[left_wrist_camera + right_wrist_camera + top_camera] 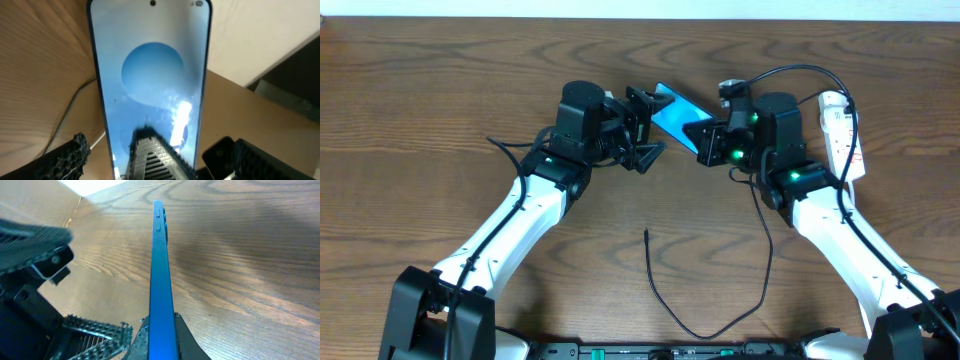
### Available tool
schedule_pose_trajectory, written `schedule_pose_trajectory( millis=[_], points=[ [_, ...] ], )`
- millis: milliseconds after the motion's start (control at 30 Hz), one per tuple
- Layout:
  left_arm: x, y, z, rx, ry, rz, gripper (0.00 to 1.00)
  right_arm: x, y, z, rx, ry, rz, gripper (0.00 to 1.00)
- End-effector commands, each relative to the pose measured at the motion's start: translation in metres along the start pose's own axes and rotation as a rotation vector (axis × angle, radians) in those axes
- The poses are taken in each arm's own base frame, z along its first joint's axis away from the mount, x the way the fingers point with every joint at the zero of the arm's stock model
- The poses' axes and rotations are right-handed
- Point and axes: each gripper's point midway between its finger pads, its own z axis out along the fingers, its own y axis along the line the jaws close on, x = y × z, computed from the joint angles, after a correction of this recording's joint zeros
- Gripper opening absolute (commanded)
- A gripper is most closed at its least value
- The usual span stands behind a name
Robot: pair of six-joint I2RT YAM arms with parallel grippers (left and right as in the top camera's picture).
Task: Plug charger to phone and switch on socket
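The phone (672,112), blue-screened, is held off the table between the two arms. My right gripper (706,141) is shut on its right end. In the right wrist view the phone (159,265) shows edge-on, with the gripper (162,332) pinching its two faces. My left gripper (647,128) stands open around the other end. In the left wrist view its fingers (67,159) sit apart from both long edges of the phone (152,75). The charger (720,322) lies looped on the table, its free tip (647,235) unplugged. The socket (839,122) lies at the far right.
The charger's black cable runs beneath the right arm towards the socket's white strip. Both arms' bases stand at the front edge of the wooden table (440,90).
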Motion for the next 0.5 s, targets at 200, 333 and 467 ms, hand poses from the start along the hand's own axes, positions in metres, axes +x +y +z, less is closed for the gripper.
schedule_pose_trajectory(
  millis=[200, 333, 467],
  points=[
    [0.000, -0.029, -0.016, 0.072, 0.031, 0.035, 0.95, -0.023, 0.011, -0.006, -0.074, -0.051, 0.311, 0.01],
    [-0.004, -0.030, -0.020, 0.076, 0.042, 0.028, 0.95, -0.029, 0.016, -0.007, -0.106, -0.058, 0.458, 0.01],
    [-0.007, -0.032, -0.024, 0.082, 0.054, 0.023, 0.95, -0.028, 0.019, -0.007, -0.122, -0.043, 0.576, 0.01]
  ],
)
